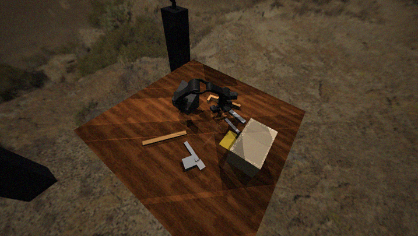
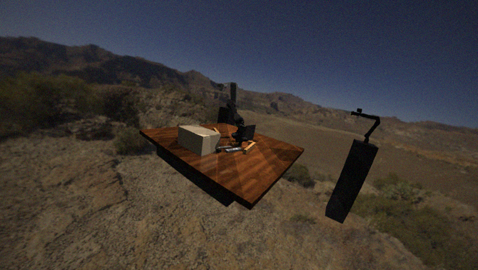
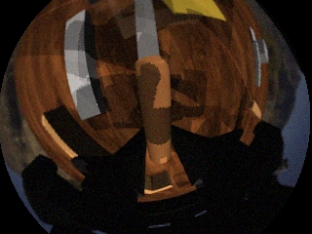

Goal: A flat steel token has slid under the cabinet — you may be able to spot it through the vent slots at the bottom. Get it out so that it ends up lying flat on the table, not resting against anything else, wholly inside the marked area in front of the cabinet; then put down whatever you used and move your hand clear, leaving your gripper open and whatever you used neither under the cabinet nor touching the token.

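My gripper (image 1: pixel 220 108) (image 3: pixel 156 128) is low over the table, near the arm's base, and is open, with its fingers either side of the round wooden handle of a grey-bladed tool. In the wrist view the tool's handle and blade run forward from between my fingers toward the yellow marked area (image 1: pixel 227 139) (image 3: pixel 189 2). The beige cabinet (image 1: pixel 254 143) (image 2: pixel 197 137) stands just beyond that area. The steel token is hidden; I see it in no view.
Two grey flat bars (image 1: pixel 237 115) (image 1: pixel 231 125) lie between my gripper and the yellow area; one is the blade of the tool whose handle is between my fingers. A long wooden stick (image 1: pixel 163 137) and a grey T-shaped tool (image 1: pixel 192 159) lie left of the cabinet.
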### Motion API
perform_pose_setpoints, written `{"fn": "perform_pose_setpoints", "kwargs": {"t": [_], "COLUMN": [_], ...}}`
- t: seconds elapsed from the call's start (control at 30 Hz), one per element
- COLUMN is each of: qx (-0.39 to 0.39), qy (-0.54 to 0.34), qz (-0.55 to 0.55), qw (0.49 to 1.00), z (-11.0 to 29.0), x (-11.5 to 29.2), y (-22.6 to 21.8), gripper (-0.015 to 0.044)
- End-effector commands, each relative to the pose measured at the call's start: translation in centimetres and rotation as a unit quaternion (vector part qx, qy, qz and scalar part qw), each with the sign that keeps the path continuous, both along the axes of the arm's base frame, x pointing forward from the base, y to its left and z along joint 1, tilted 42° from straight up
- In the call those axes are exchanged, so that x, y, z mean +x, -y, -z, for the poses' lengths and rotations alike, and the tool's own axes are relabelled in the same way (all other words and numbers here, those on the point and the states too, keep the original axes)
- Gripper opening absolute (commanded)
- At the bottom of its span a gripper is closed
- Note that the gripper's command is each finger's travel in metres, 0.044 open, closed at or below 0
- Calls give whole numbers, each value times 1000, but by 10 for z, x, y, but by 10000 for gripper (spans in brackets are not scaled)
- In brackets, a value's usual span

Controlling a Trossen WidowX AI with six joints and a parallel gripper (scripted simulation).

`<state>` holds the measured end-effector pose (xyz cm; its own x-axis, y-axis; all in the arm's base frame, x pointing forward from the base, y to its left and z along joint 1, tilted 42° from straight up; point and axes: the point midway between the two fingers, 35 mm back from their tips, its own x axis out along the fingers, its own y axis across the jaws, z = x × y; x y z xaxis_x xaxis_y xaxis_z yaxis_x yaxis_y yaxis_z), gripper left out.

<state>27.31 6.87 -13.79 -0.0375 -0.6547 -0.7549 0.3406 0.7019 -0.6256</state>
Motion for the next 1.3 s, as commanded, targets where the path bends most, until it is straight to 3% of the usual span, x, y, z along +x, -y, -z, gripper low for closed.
{"fn": "perform_pose_setpoints", "kwargs": {"t": [0.0,1.27], "qx": [2,1], "qy": [1,1], "qz": [1,0], "qw": [1000,1000], "z": [-2,-14], "x": [11,64], "y": [3,19], "gripper": [0,0]}}
